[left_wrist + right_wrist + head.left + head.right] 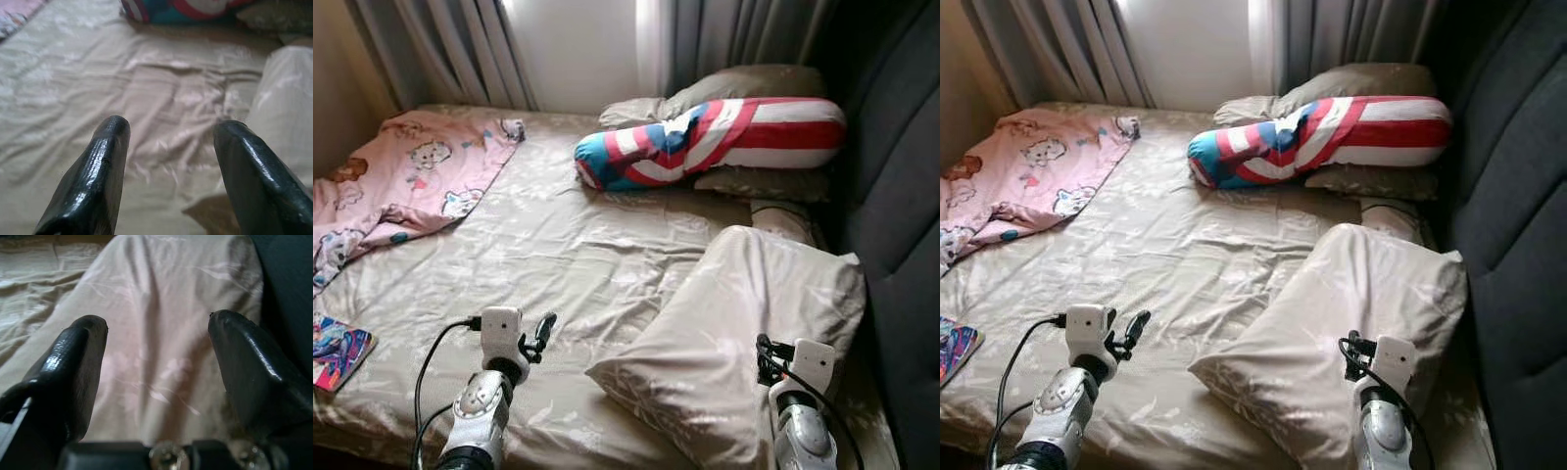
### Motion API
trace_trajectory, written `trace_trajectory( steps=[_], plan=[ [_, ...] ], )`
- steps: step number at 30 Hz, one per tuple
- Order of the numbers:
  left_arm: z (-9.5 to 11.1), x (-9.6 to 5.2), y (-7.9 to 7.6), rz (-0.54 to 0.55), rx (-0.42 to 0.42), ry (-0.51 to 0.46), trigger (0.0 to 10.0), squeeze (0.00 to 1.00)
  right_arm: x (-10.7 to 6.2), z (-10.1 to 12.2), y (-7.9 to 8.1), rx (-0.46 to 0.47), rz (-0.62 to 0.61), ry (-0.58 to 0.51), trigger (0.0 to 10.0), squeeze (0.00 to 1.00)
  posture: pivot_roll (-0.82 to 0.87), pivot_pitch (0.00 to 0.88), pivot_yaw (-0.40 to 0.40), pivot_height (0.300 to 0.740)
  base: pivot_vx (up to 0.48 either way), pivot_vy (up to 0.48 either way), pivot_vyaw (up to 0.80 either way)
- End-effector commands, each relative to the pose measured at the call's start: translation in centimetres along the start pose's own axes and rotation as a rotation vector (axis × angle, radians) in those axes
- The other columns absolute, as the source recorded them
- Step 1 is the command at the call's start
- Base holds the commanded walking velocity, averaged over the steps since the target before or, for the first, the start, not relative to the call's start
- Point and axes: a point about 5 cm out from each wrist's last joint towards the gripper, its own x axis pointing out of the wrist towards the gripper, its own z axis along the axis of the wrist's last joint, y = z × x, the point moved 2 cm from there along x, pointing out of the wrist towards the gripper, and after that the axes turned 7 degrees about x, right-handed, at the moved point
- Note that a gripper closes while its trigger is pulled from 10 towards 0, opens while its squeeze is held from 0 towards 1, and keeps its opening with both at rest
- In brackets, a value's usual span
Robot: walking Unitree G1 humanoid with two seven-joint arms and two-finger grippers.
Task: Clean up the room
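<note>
Pillow [734, 333] beside striped bolster [715, 140]

A beige pillow [1332, 333] lies tilted on the bed [1165, 245], near a striped bolster [1322, 137] and pink blanket [1028, 171].

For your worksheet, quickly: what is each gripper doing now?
Left gripper: open, holding nothing, above the bed sheet.
Right gripper: open, holding nothing, over the pillow.
</note>
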Motion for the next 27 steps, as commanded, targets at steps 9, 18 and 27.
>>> trace_trajectory(
  steps=[9, 18, 27],
  plan=[
    [0.2, -0.1, 0.2, 0.015, -0.018, -0.028, 10.0, 0.00, -0.3, 0.0, -1.0, -0.034, -0.005, -0.001, 10.0, 0.00, -0.04, 0.046, -0.035, 0.661, 0.000, 0.000, 0.00],
    [1.8, 0.2, 0.4, 0.037, -0.015, -0.110, 10.0, 0.00, 0.0, 0.6, -0.4, -0.055, 0.041, -0.014, 10.0, 0.00, -0.02, 0.032, -0.073, 0.661, 0.000, 0.000, 0.00],
    [1.6, -0.4, 0.1, 0.023, -0.004, -0.114, 10.0, 0.00, 0.3, 0.1, 1.0, -0.002, 0.084, 0.030, 10.0, 0.00, -0.01, 0.035, -0.048, 0.661, 0.000, 0.000, 0.00]
  ],
)
